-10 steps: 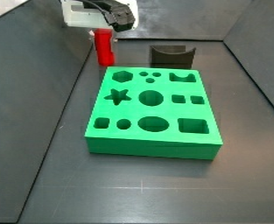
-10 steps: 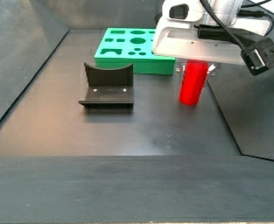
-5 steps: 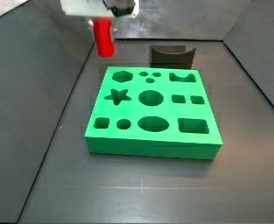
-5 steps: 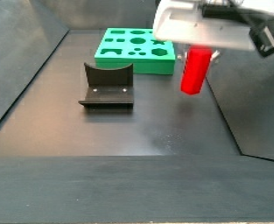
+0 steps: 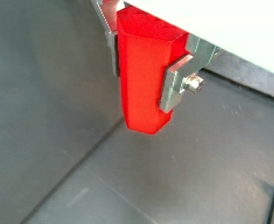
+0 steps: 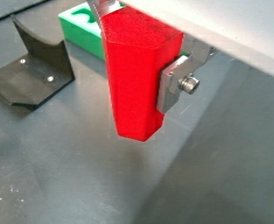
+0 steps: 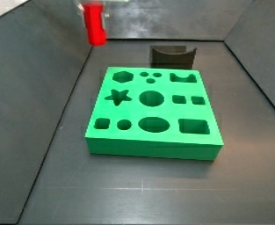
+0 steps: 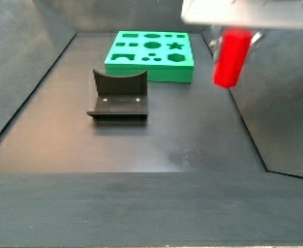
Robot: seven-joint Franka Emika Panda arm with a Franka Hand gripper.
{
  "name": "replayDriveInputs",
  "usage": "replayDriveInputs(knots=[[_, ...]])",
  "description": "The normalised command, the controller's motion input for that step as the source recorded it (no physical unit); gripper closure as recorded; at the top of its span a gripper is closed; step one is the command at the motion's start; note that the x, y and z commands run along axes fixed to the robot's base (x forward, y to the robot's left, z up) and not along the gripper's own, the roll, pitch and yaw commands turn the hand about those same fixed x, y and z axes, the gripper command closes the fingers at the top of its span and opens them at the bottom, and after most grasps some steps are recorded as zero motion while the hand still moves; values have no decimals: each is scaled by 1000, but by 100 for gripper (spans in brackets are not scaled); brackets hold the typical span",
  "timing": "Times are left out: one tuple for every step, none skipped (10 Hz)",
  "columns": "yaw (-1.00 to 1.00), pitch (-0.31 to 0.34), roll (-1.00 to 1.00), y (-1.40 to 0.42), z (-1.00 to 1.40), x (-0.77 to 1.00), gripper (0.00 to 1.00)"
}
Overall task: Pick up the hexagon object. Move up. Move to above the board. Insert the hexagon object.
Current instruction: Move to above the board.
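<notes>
Now my gripper [image 6: 139, 61] has its jaws clamped on the hexagon object [image 6: 137, 79], hanging clear above the floor, well apart from the board [image 7: 155, 112]. I judge the lift is in hand; next I must carry it above the board's hexagon hole.

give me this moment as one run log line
phase: lift | gripper: shut on hexagon object | peg: off floor, upright | board: empty, not under peg

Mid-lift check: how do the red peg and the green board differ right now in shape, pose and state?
The peg is tall, narrow and upright; the board is a wide, flat slab. The peg hangs in the air, clamped in the gripper; the board lies on the floor, untouched. The peg is solid red; the board is green, with many shaped holes in its top. Both are bright, single-coloured pieces.
</notes>
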Motion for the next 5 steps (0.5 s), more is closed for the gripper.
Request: replayDriveInputs(knots=[[62, 38, 4, -89, 1000, -303, 100], [42, 39, 17, -81, 1000, -274, 100], [36, 33, 28, -76, 1000, -258, 100], [31, 24, 39, -70, 1000, -238, 100], [23, 21, 52, -60, 1000, -212, 100]])
